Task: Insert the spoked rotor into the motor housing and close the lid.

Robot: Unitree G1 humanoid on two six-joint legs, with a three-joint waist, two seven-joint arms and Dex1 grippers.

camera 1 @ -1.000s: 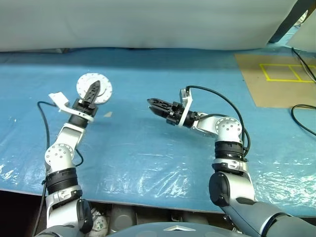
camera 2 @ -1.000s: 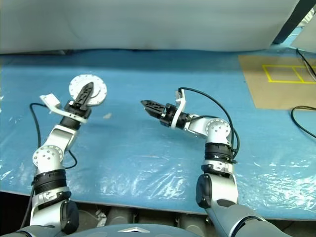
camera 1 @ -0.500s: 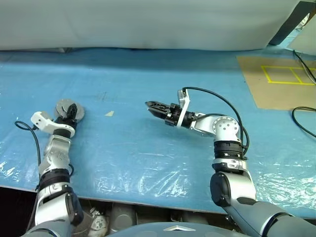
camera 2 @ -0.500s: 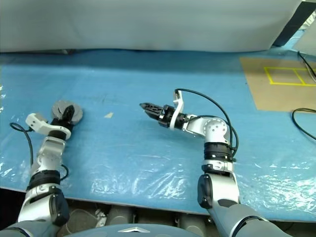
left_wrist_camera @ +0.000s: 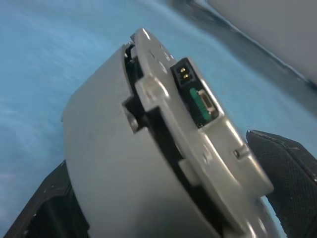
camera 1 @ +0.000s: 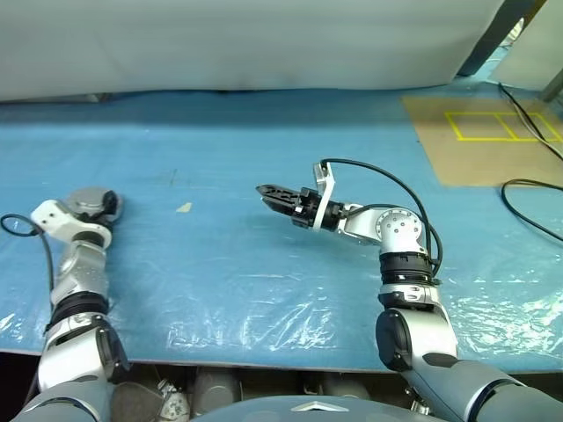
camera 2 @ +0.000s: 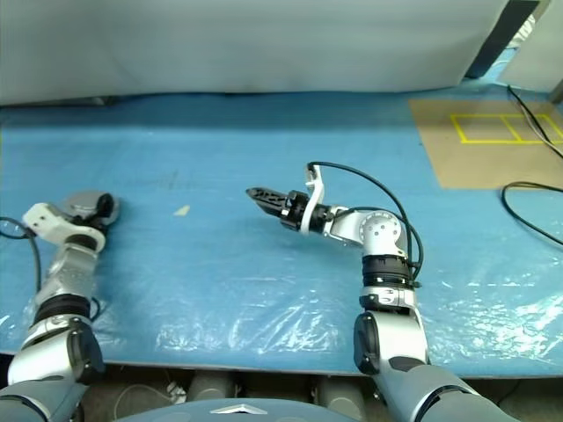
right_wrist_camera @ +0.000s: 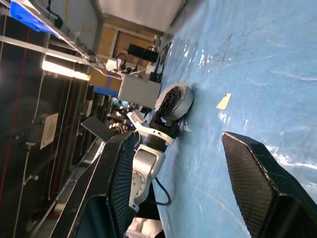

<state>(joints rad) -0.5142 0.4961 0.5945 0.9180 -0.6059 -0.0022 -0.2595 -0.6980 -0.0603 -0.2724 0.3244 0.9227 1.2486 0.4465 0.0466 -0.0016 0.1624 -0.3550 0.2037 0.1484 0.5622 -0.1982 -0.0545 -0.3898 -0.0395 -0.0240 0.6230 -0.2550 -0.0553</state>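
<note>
Left gripper (camera 1: 101, 204) has swung the motor housing (left_wrist_camera: 114, 173), lid (left_wrist_camera: 208, 144) on, down towards the bench (camera 1: 264, 264). We cannot tell whether its jaws have released. Right gripper (camera 1: 264, 191): jaws spread, empty. We judge the task nearly done.

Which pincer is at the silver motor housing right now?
The left pincer, far left, is right at the motor housing; the right pincer hangs open and empty over the blue sheet, well apart from it.

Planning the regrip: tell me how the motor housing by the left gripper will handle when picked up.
The motor housing looks like solid metal, so it is probably stiff and heavy for its size. Its smooth grey wall may slip in a light pinch. Being round, it could roll if set on its edge on the blue sheet.
</note>
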